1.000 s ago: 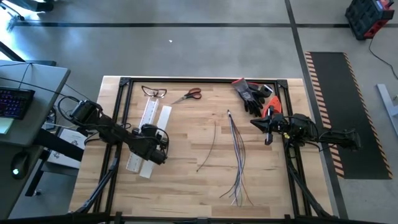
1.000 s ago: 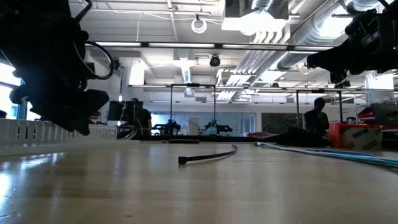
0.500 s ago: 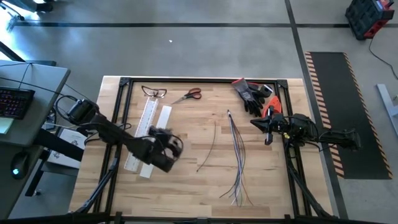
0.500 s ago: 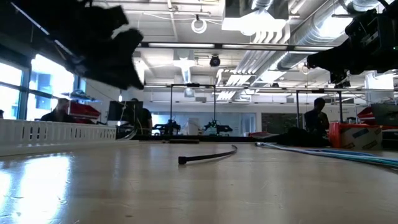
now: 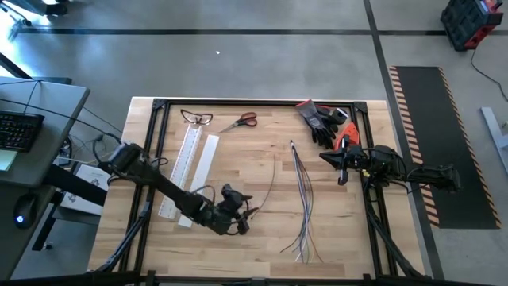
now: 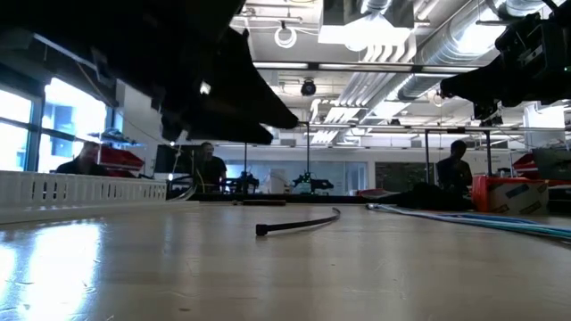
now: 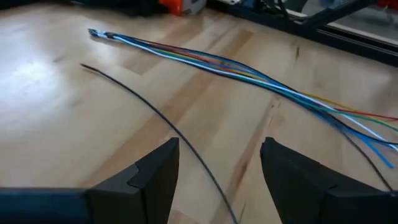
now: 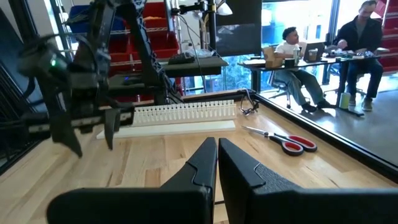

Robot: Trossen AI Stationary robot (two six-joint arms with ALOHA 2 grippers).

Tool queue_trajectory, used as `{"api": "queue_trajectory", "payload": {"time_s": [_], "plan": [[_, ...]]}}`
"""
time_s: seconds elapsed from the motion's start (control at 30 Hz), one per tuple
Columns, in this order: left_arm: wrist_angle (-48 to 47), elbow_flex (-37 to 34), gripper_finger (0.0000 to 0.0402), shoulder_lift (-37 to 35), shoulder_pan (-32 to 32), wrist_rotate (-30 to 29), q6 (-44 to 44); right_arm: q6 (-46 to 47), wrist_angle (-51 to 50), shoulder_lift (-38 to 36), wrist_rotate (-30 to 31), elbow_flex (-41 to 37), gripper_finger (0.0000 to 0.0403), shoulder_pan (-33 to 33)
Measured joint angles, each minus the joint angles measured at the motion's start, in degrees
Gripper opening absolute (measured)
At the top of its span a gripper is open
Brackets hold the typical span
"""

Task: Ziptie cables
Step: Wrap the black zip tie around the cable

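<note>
The cables [image 5: 302, 199], thin blue, grey and dark wires, lie flat in a loose bundle right of the table's middle, their ends fanning toward the near edge; the left wrist view shows the cables [image 7: 249, 68] ahead of my fingers. A thin black zip tie [image 5: 266, 189] lies curved to their left, its head toward the near edge. My left gripper [image 5: 243, 214] hovers low at that near end, open, pointing toward the cables; the zip tie [image 7: 161, 118] runs between its fingers. My right gripper [image 5: 341, 164] waits shut at the right edge.
A white slotted channel [image 5: 187, 155] and its flat cover [image 5: 203, 171] lie at the left. Safety glasses [image 5: 197, 118] and red-handled scissors [image 5: 240, 121] sit at the far edge, black gloves [image 5: 321, 121] and an orange tool [image 5: 343, 140] at the far right. People sit beyond the table.
My left gripper has swung away from above the white channel toward the table's right and near edge, ending beside the zip tie's near end. It has tipped from pointing down to nearly level. The cables and the zip tie have not moved.
</note>
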Motion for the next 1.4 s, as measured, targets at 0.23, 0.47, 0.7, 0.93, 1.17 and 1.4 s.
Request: {"api": "queue_trajectory", "payload": {"time_s": [0.23,0.47,0.7,0.93,1.17,1.4], "plan": [[10.4,-0.02,0.0202,4.54,-2.09,-4.91,2.73,0.0,-0.01,0.0,0.0,-0.02,0.0,0.0],[17.26,0.04,0.0202,4.63,-5.71,-5.14,6.7,0.0,-0.01,0.0,0.0,-0.01,0.0,0.0],[18.79,0.04,0.0202,4.63,-10.88,-10.65,5.98,0.0,-0.01,-0.01,0.0,-0.01,0.0,0.0],[18.69,0.04,0.0202,4.63,-11.43,-12.36,6.45,0.0,-0.01,-0.02,0.0,-0.01,0.0,0.0],[20.98,-2.77,0.0202,4.63,-1.28,4.97,12.53,0.62,-0.02,0.0,0.0,0.0,0.0,0.0],[35.78,-12.8,0.0202,4.63,9.76,13.16,21.39,21.4,1.86,0.0,4.57,-0.02,0.0,0.02]]}}
